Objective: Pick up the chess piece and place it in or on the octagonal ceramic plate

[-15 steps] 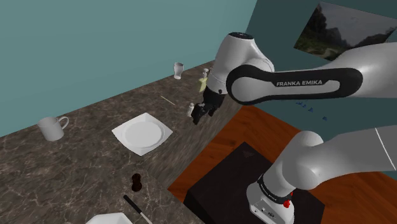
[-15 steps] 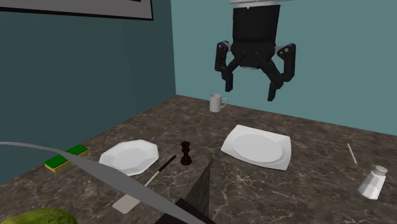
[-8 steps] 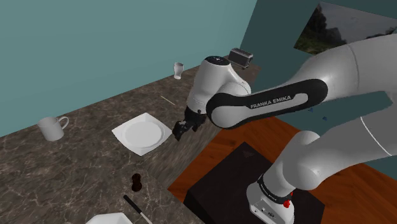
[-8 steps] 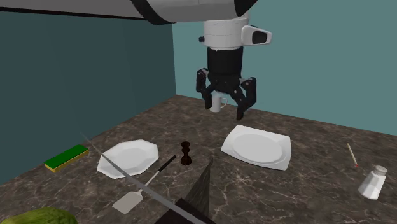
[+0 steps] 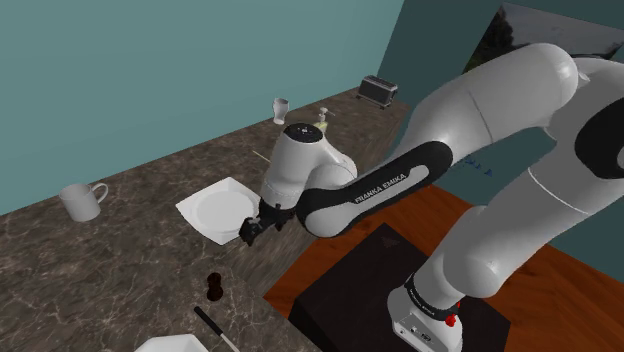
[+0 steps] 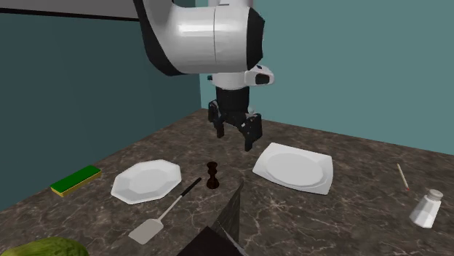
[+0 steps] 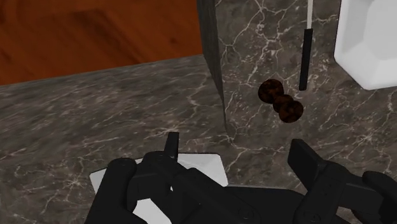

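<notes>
Your gripper (image 6: pixel 234 138) has its fingers spread wide, nothing in them. Come down off-centre and you'll probably tip that skinny chess piece (image 6: pixel 212 175) over.

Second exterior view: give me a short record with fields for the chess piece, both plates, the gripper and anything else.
chess piece: dark brown chess piece, upright on the dark marbled counter between the plates
target plate: white octagonal plate, bare
other plate: white square plate, bare
gripper: black two-finger gripper, open, empty, above the counter
others: black-handled spatula, green sponge, white shaker
</notes>
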Robot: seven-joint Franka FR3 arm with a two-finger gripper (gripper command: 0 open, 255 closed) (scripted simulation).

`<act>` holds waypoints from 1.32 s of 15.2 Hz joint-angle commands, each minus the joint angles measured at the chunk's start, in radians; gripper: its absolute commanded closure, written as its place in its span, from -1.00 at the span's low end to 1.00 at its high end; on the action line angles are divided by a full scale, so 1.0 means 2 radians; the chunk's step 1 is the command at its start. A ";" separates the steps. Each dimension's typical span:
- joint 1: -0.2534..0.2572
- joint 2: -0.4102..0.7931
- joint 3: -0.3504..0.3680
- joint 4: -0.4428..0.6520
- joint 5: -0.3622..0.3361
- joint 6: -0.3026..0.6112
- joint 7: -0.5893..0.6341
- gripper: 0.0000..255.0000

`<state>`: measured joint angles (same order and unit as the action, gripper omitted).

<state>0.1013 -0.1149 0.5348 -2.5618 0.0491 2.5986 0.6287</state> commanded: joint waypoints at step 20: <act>0.136 0.312 -0.102 0.174 -0.314 0.116 0.317 -1.00</act>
<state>0.3691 0.5047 0.3347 -2.2173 -0.5754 2.8288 1.2596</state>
